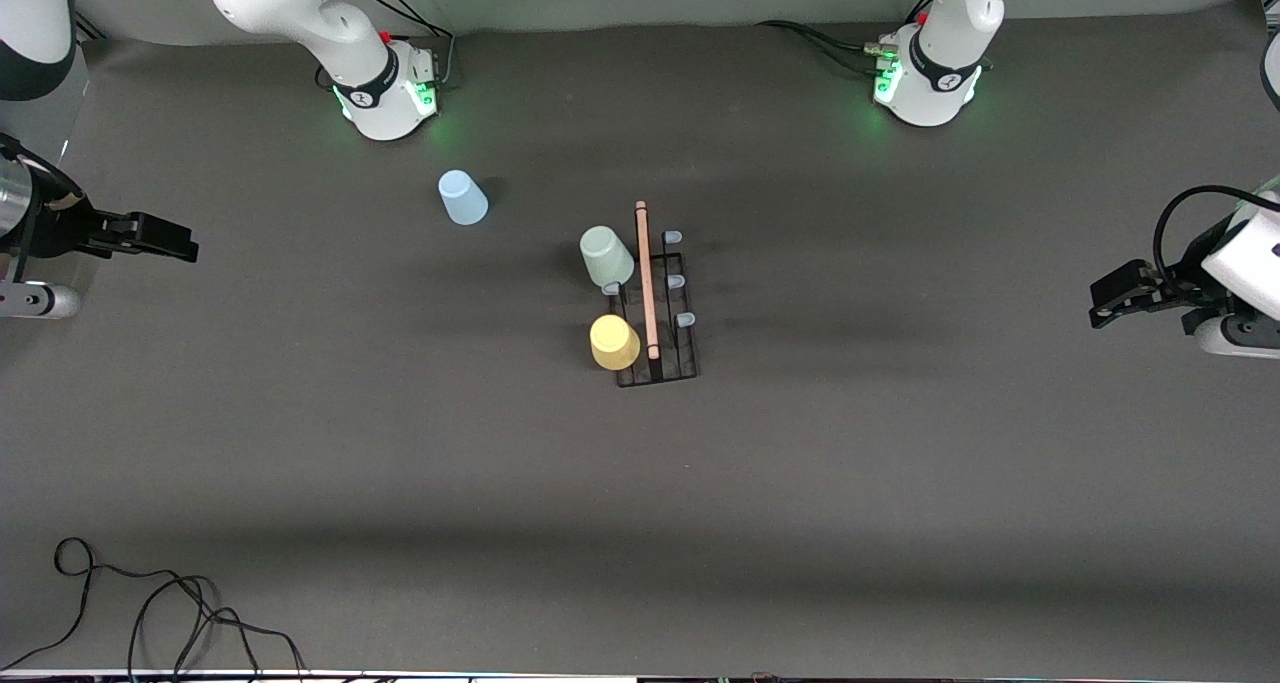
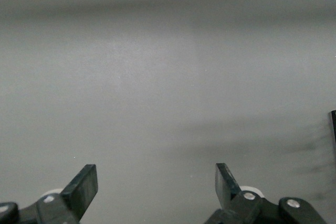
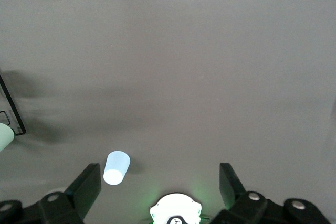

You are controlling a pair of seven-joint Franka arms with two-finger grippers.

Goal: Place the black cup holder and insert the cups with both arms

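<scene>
The black cup holder [image 1: 668,361] stands mid-table with its wooden rod [image 1: 646,283] on top. The mint green cup [image 1: 607,255] and the yellow cup [image 1: 614,342] hang upside down on its pegs on the right arm's side, the yellow one nearer the camera. The pale blue cup [image 1: 463,197] stands upside down on the table, farther from the camera, toward the right arm's end; it also shows in the right wrist view [image 3: 116,167]. My right gripper [image 1: 190,248] [image 3: 159,174] is open and empty at the right arm's end. My left gripper [image 1: 1100,308] [image 2: 156,174] is open and empty at the left arm's end.
Three bare blue-capped pegs [image 1: 676,281] line the holder's side toward the left arm. A black cable [image 1: 150,603] lies near the table's front edge at the right arm's end. The right arm's base [image 3: 176,211] shows in the right wrist view.
</scene>
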